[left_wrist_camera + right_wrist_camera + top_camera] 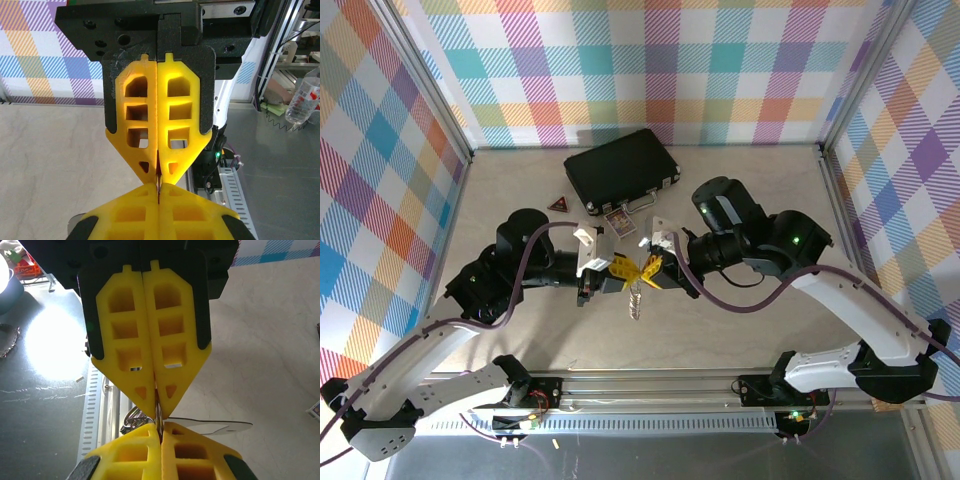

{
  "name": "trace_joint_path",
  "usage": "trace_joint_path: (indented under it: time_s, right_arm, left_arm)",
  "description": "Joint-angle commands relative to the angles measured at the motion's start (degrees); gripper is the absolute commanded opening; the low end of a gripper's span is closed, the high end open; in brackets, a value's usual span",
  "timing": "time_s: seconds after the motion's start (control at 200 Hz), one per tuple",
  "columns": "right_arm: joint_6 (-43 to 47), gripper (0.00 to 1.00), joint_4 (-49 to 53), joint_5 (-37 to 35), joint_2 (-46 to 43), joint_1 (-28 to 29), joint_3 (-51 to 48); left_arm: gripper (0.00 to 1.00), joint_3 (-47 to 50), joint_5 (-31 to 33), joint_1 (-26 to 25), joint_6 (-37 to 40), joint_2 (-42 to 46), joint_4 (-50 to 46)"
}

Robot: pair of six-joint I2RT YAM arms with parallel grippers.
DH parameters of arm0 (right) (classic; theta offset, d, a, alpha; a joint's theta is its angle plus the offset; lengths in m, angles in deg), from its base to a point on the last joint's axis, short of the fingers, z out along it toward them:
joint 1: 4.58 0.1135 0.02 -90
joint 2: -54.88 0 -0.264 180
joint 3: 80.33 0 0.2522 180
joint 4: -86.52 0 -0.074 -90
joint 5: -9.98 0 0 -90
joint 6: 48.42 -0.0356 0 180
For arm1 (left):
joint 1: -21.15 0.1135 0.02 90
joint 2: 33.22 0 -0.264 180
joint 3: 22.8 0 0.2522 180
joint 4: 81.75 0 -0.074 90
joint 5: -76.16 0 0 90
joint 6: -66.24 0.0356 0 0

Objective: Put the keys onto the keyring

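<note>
Arms: left gripper (626,273) and right gripper (652,270) meet tip-to-tip.
Fingers: both pairs pressed together.
Right wrist: keys (215,428) and keyring (132,418) beside the tips.

Plaid pastel walls (650,60) on three sides: back, left, right. Aluminium posts (437,90) at the back corners. Beige marbled tabletop (520,190), matte, evenly lit. Slotted metal rail (650,415) along the near edge. Past the rail, a glossy grey surface (40,405) with a bright light glare (55,347). Clear plastic bottle (305,102) stands on the grey surface, off to the side.
</note>
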Motion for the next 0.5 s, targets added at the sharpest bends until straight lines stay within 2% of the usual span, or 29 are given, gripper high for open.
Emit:
trace_joint_path:
  time_s: [0.0, 0.195, 0.275, 0.405, 0.495]
  right_arm:
    - [-0.3, 0.0, -2.7, 2.4, -1.6, 0.8, -1.0]
    - [-2.9, 0.0, -4.6, 1.5, -2.4, 0.9, -0.9]
    - [-4.3, 0.08, -6.3, 2.1, -4.2, 0.9, -1.7]
    - [-7.0, 0.26, -12.9, 2.3, -8.2, 0.9, -6.1]
    - [-7.9, 0.31, -15.6, 2.0, -9.5, 0.9, -7.3]
  left_arm:
    - [0.0, 0.7, 0.6, -0.6, -1.4, 1.2, 3.8]
    - [0.0, 3.9, 1.0, -0.6, -5.3, 4.1, 12.2]
    - [0.0, 4.1, 0.4, -0.5, -8.5, 4.6, 15.9]
    - [0.0, 8.2, -0.2, -0.5, -16.6, 7.2, 27.8]
    - [0.0, 10.9, 0.9, -0.6, -20.1, 8.7, 34.0]
